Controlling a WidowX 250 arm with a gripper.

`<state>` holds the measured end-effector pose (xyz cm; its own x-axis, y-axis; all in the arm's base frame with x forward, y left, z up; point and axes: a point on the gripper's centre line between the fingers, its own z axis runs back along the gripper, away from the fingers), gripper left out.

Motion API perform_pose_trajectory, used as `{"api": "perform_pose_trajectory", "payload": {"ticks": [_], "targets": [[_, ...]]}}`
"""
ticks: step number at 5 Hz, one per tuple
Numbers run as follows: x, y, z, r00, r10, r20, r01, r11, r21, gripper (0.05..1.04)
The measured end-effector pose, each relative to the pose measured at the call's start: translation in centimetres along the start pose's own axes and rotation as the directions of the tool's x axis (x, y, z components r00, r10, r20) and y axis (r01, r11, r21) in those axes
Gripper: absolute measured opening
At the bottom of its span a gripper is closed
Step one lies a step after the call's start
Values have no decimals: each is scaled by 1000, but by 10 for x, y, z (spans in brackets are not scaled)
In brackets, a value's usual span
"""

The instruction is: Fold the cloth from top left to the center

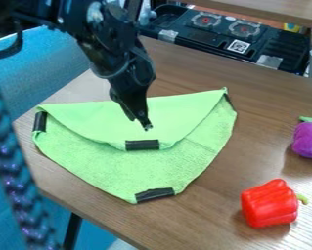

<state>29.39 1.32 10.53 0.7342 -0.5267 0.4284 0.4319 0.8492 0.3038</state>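
Note:
The black gripper (145,124) hangs from the upper left over the middle of the green cloth (138,168), its tip a little above and behind a black tape strip. The cloth lies on the wooden table with its upper part folded over toward the centre, and that flap's taped edge rests on the cloth's middle. Other black tape marks sit at the left corner, the right corner and the bottom corner. Whether the gripper touches the cloth, I cannot tell.
To the right of the cloth lie a red toy pepper (269,204) and a purple toy vegetable (308,139). A black toy stove (223,36) stands behind the table (262,88). A blurred braided cord (17,180) runs down the left foreground.

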Motion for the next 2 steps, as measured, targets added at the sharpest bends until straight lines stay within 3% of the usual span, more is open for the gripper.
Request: {"api": "perform_pose_trajectory", "payload": {"ticks": [1, 2], "targets": [[-2, -19, 4, 999, -7, -44, 3, 998, -69, 71], [-6, -31, 5, 993, -38, -108, 29, 996, -82, 219]]}}
